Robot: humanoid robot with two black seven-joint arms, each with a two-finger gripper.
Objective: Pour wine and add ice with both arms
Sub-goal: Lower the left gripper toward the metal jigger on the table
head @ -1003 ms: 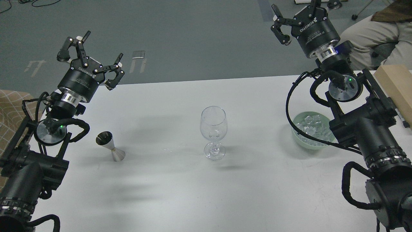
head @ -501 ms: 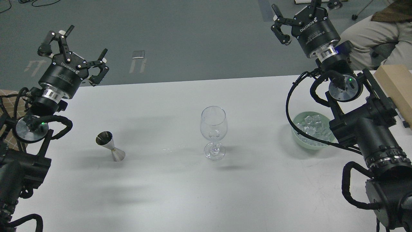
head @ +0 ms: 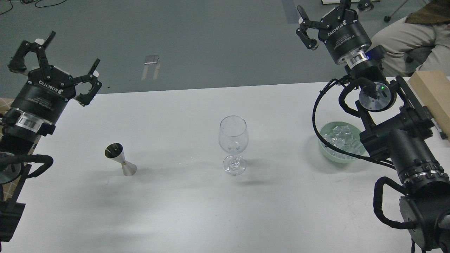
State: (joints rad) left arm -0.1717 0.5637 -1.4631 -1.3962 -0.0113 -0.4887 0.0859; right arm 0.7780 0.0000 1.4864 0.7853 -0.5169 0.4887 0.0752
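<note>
A clear wine glass (head: pixel 233 143) stands upright at the middle of the white table (head: pixel 197 211). I cannot make out any wine in it. A steel jigger (head: pixel 120 160) stands to its left. A pale green bowl (head: pixel 336 154) holds a heap of clear ice cubes (head: pixel 340 138) at the right, partly hidden by my right arm. My left gripper (head: pixel 52 63) is open and empty, raised at the far left, well away from the jigger. My right gripper (head: pixel 318 23) is open and empty, raised at the back right above the bowl.
A tan wooden box (head: pixel 433 95) sits at the table's right edge. A seated person (head: pixel 407 38) is behind the table at the far right. A few small drops lie on the table (head: pixel 184 162) left of the glass foot.
My left arm has drawn back to the left and a little up, away from the jigger. The right arm, glass, jigger and bowl have stayed in place.
</note>
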